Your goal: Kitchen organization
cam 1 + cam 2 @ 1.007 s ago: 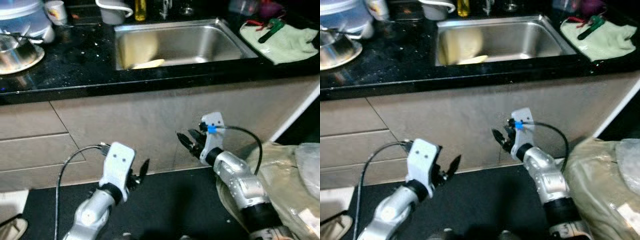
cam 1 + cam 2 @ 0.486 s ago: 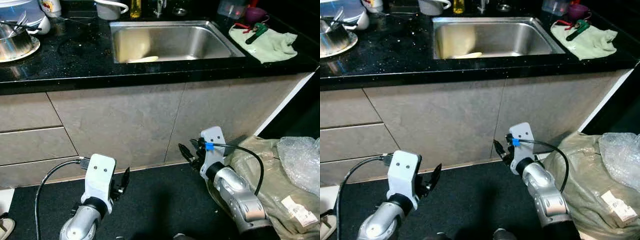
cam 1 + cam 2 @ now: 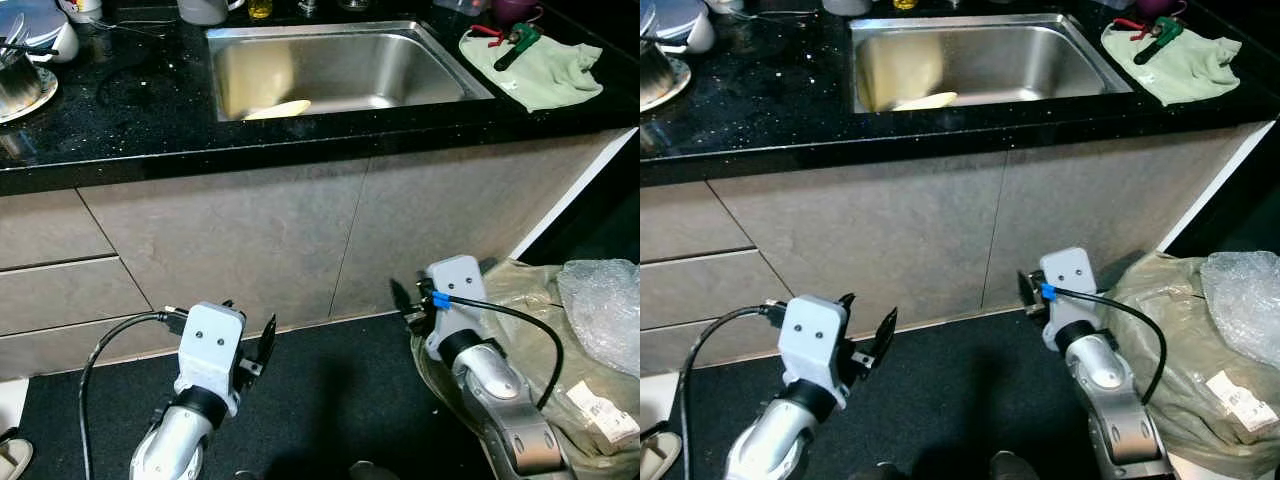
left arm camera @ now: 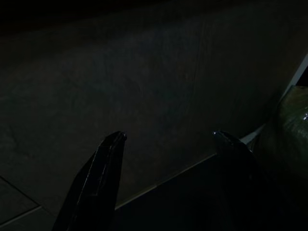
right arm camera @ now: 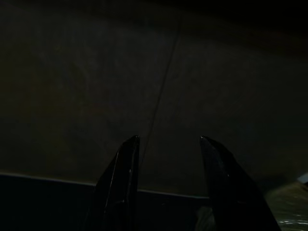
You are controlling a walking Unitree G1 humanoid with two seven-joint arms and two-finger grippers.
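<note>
Stainless steel catches my eye first: one sink set into the black speckled counter, with a single pale, flat yellowish object lying on its floor near the front left corner (I cannot tell what it is). On the counter to the right of the sink I count one light green cloth, rumpled, and on it one tool with a dark green handle beside something red. At the far left of the counter sits one metal pot on a plate, with a white appliance behind it. Below the counter run grey cabinet fronts: three drawer fronts stacked at left and two doors under the sink, split by one thin vertical seam. Both of my arms hang low in front of those doors over the dark floor. My left gripper holds nothing, its two black fingers spread wide apart, pointing at the cabinet face. My right gripper is likewise empty, fingers parted more narrowly, aimed at the door seam. Just beside the right arm lies one olive-coloured bag, bulging, with one clump of clear crinkled plastic on top and a white label near its lower edge.
</note>
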